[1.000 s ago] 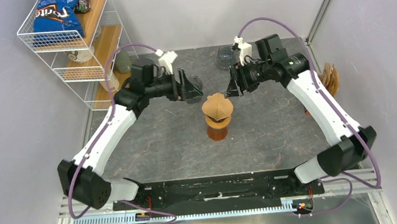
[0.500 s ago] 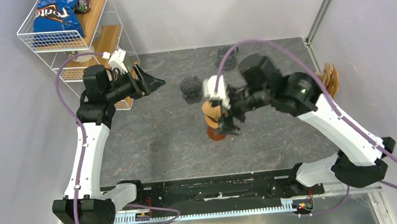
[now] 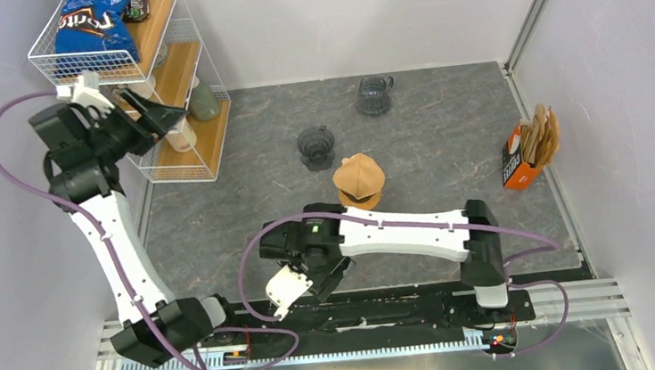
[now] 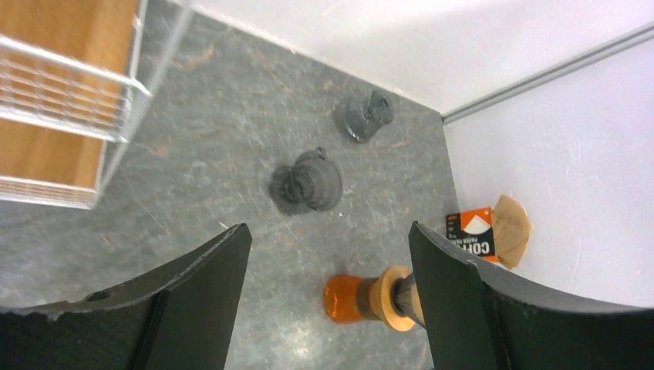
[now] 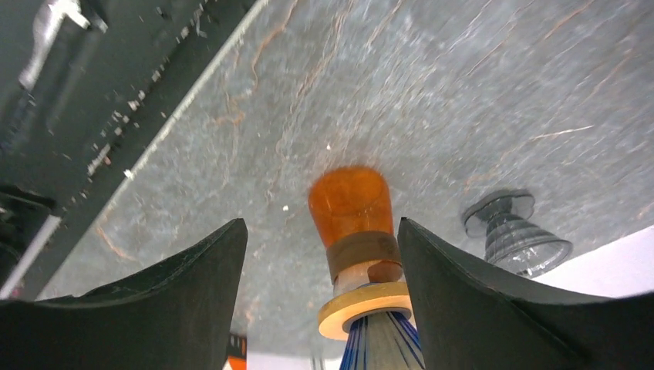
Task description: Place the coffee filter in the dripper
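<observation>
Both arms backed off over the last second. Left claw (image 4: 328,231) and right claw (image 5: 320,223) are apart, empty. Coffee filter (image 3: 358,173) sits atop the dripper (image 3: 359,213), ahead of my right claw. Looks placed.

Brown paper filter (image 3: 358,174), glossy amber carafe (image 5: 351,202)

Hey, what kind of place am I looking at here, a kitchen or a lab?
Most likely a robot lab cell staged as a coffee corner: bare white walls box in a grey table, with a dripper, a filter box and a wire snack rack.
</observation>
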`<state>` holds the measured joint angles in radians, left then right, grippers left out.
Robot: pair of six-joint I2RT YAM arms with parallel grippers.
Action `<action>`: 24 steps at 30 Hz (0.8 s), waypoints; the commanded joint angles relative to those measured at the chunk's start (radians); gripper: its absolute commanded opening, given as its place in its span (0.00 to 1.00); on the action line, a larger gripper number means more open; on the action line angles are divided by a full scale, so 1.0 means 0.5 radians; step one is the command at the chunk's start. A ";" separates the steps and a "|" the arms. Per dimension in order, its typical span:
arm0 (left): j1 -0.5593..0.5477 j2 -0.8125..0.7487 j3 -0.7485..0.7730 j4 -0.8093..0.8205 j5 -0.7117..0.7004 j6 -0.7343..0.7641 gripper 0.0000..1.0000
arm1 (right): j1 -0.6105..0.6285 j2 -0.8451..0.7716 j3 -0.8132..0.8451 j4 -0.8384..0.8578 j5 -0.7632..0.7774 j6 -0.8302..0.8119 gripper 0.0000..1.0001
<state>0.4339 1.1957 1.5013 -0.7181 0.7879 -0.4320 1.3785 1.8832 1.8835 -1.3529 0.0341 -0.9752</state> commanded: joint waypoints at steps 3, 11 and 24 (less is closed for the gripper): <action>0.196 0.159 0.247 -0.094 0.310 0.080 0.85 | 0.011 0.232 -0.051 -0.081 0.496 -0.094 0.80; 0.197 0.046 0.047 0.125 0.366 -0.071 0.86 | -0.034 0.415 -0.348 0.190 0.792 -0.109 0.66; 0.194 0.022 -0.040 0.173 0.409 -0.106 0.87 | -0.243 0.544 -0.600 0.480 1.026 -0.221 0.66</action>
<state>0.5289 1.2270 1.4933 -0.6861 0.9516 -0.4450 1.2495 2.1517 1.5581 -1.1500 0.4946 -1.0386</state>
